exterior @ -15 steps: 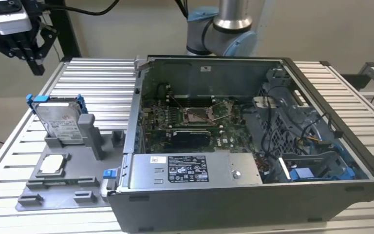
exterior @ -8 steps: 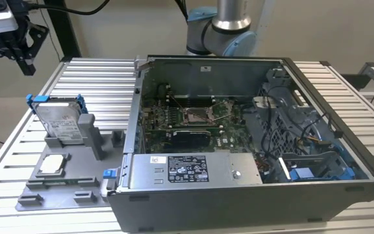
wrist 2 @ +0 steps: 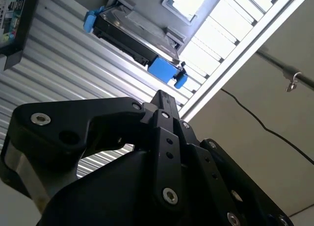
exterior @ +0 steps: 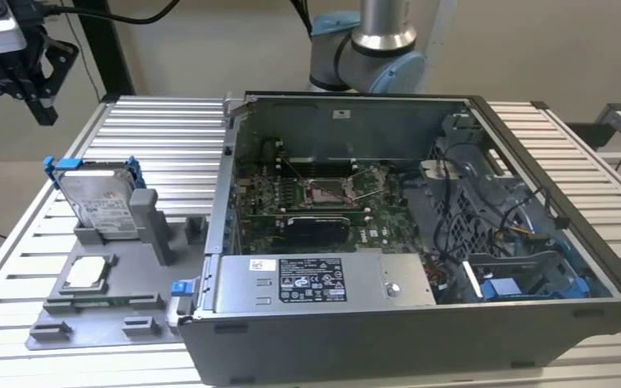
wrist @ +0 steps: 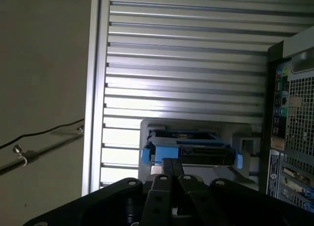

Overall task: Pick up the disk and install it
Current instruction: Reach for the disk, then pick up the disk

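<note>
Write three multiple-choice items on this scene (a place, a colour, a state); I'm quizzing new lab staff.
1. Where is the disk? A) on the floor B) standing in the grey holder at the exterior view's left C) hanging from a hook
2. What colour is the disk's frame? A) red B) blue C) yellow
3. How is the computer case? A) open, board exposed B) closed C) upside down
Answers: 1 B, it stands in the holder beside the case; 2 B, blue shows in both wrist views; 3 A, the board is visible inside.
</note>
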You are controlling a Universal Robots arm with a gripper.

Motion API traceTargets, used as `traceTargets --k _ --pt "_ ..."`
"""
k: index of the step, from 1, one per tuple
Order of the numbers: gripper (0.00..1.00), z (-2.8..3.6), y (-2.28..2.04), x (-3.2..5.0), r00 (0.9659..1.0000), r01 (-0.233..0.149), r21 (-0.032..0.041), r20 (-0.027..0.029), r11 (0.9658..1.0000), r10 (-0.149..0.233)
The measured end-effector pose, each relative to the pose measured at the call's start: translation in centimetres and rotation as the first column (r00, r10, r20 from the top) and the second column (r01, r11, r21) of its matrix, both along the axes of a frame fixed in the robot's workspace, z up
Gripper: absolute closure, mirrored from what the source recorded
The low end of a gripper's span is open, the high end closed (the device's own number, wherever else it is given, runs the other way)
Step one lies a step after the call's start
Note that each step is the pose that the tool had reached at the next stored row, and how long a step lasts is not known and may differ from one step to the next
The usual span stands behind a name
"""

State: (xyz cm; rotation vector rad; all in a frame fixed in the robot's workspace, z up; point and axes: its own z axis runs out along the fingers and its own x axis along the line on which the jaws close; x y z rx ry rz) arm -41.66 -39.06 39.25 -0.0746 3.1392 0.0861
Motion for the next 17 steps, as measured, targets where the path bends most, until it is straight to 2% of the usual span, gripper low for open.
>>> traceTargets --k 12,14,17 --pt "1.0 0.0 0.0 -0.03 1.0 -0.002 0.0 0.0 1.0 0.002" --pt "1.0 0.01 -0.01 -0.04 0.9999 -0.016 -0.0002 -0.0001 0.9999 0.016" --pt "1.0 0.0 0.0 -0.04 0.9978 -0.066 -0.0007 0.0001 0.9978 0.066"
